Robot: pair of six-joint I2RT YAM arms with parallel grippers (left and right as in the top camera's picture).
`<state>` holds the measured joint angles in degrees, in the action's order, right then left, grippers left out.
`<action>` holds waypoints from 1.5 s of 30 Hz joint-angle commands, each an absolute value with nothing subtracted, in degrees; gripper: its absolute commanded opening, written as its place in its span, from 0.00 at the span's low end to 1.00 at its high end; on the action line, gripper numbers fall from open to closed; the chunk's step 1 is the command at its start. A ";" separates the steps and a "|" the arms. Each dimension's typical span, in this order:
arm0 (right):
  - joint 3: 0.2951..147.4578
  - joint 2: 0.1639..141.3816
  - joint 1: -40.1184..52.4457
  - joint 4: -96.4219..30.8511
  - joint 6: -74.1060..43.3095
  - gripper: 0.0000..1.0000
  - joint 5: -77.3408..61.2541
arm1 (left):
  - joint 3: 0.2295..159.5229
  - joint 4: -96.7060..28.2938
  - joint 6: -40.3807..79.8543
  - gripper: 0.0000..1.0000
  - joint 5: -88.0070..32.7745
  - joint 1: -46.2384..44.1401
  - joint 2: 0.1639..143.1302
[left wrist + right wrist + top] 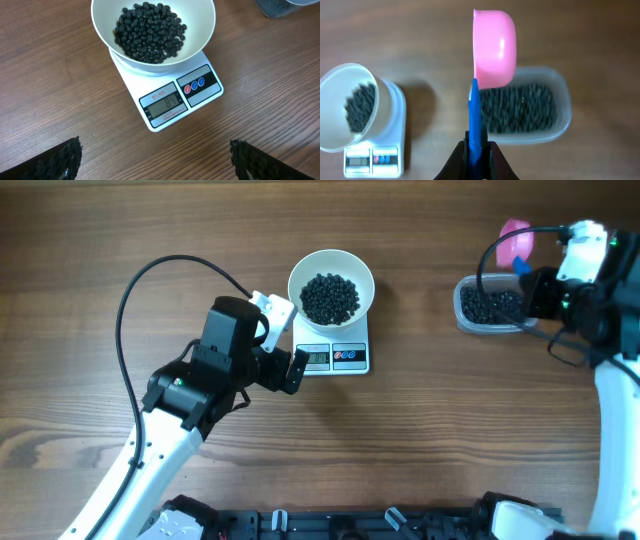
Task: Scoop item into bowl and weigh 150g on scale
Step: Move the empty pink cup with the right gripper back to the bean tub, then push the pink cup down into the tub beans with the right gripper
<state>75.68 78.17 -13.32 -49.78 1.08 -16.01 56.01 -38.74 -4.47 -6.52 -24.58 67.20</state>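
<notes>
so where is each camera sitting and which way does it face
Overhead: fixed above the table, looking straight down on the bowl, scale, tub, left gripper and right gripper.
Left wrist: on the left arm, looking down at the bowl on the scale; its open fingers show at the bottom corners.
Right wrist: on the right arm, looking along its gripper, shut on the scoop, towards the tub.
Shared: bowl and scale show in all three.

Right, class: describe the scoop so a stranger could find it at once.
On the wooden table, find the clear tub of black beans at the right end. The scoop hangs close by, in the right gripper. It alone is pink, with a blue handle.
</notes>
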 commanded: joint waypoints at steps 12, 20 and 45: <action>76.05 83.07 -13.37 -51.05 4.73 0.04 -7.88 | 57.01 -38.59 -5.61 1.00 -6.59 -24.25 67.51; 76.05 82.72 -13.37 -50.65 15.97 0.04 -7.88 | 57.01 -38.59 -5.61 1.00 -6.59 -24.25 67.51; 76.05 92.09 -13.37 -50.98 18.00 0.04 -0.84 | 57.01 -38.59 -5.58 1.00 -6.59 -24.25 67.51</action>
<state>75.66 90.54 -13.32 -51.99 16.91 -2.24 56.01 -38.74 -4.49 -6.52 -24.56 67.20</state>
